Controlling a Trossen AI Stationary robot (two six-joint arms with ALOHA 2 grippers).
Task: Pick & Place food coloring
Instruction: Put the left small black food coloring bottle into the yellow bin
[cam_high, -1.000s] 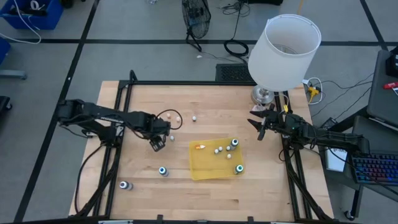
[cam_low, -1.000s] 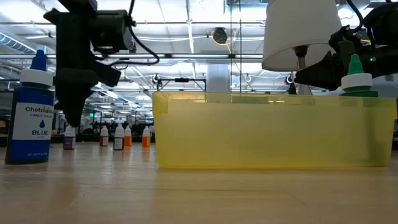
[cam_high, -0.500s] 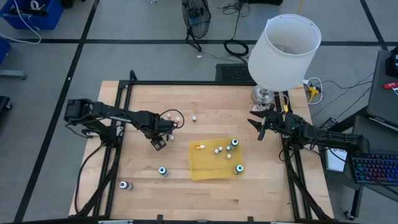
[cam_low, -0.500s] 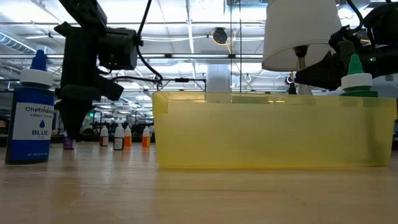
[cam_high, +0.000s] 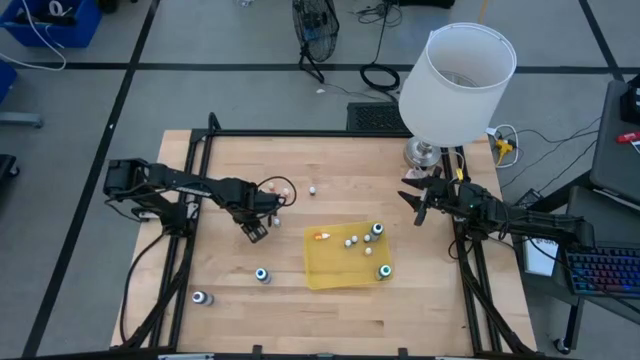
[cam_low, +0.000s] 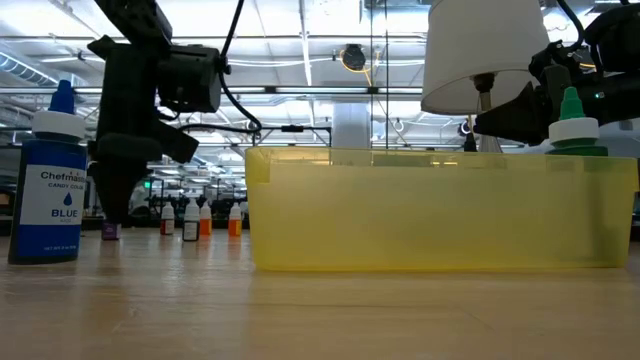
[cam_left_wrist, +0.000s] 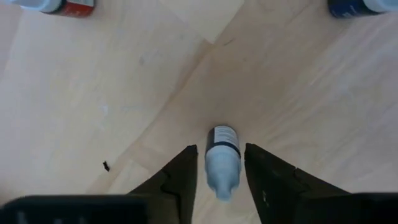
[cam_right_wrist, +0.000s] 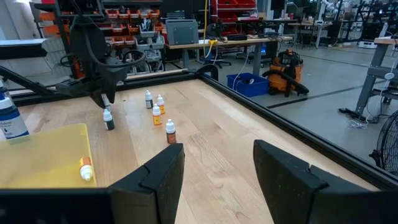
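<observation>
My left gripper (cam_high: 253, 232) (cam_low: 110, 205) points down at the table left of the yellow tray (cam_high: 347, 258). It is open, and its two fingers stand on either side of a small whitish dropper bottle (cam_left_wrist: 222, 162) (cam_low: 110, 231) with a dark label band. The bottle stands upright on its base, with a narrow gap to each finger. Several more food coloring bottles stand in the tray, and an orange one (cam_high: 321, 237) lies there. My right gripper (cam_high: 415, 205) (cam_right_wrist: 217, 168) waits open near the lamp base, touching nothing.
Loose bottles stand on the wood: two dark ones with teal-white tops (cam_high: 262, 274) (cam_high: 201, 298) near the front, small ones (cam_high: 285, 188) (cam_high: 313, 189) farther back. A white lamp (cam_high: 455, 85) stands at the far right corner. A blue bottle (cam_low: 50, 180) shows close in the low view.
My left gripper has come down over the small dropper bottle, so its fingertips now reach almost to the table. Its arm has shifted a little toward the tray. In the last half second it has moved only slightly, and its fingers have been closing.
</observation>
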